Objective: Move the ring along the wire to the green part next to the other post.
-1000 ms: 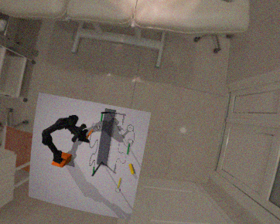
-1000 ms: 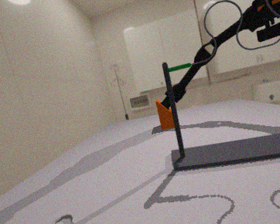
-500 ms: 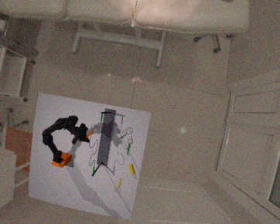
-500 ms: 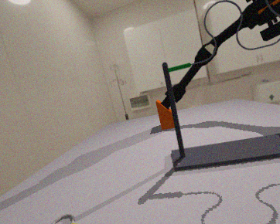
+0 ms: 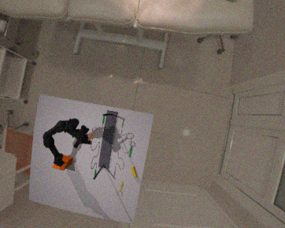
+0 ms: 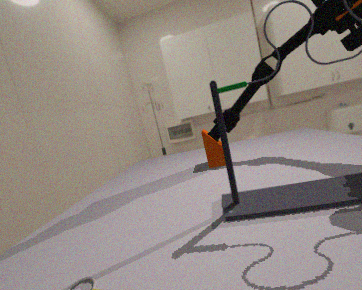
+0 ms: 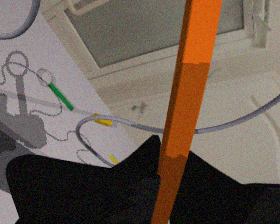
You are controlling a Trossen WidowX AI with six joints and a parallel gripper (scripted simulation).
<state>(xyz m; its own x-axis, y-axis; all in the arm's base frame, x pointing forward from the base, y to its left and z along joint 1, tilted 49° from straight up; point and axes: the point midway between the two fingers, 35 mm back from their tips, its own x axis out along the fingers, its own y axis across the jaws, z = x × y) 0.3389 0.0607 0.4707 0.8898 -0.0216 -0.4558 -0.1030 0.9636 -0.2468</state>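
Note:
My gripper (image 5: 90, 138) (image 7: 160, 142) is shut on the orange handle (image 5: 90, 136) (image 6: 348, 12) (image 7: 196, 70), which runs up and out of the wrist view. The ring itself is not clearly visible; its shadow (image 7: 17, 62) on the table has the wire's shadow crossing it. The grey wire (image 6: 265, 31) (image 7: 235, 120) bends in loops and passes behind the handle in the wrist view; whether they touch cannot be told. In the top view the handle is between the far green part (image 5: 103, 119) and the near green part (image 5: 95, 171) (image 6: 232, 87), closer to the far one.
The dark base plate (image 5: 105, 151) (image 6: 290, 200) lies under the wire. A green-handled ring (image 5: 131, 151) (image 7: 61, 96), a yellow block (image 5: 134, 171) (image 7: 104, 121) and a small yellow-handled ring (image 5: 121, 186) (image 7: 113, 159) lie on the table beyond the wire.

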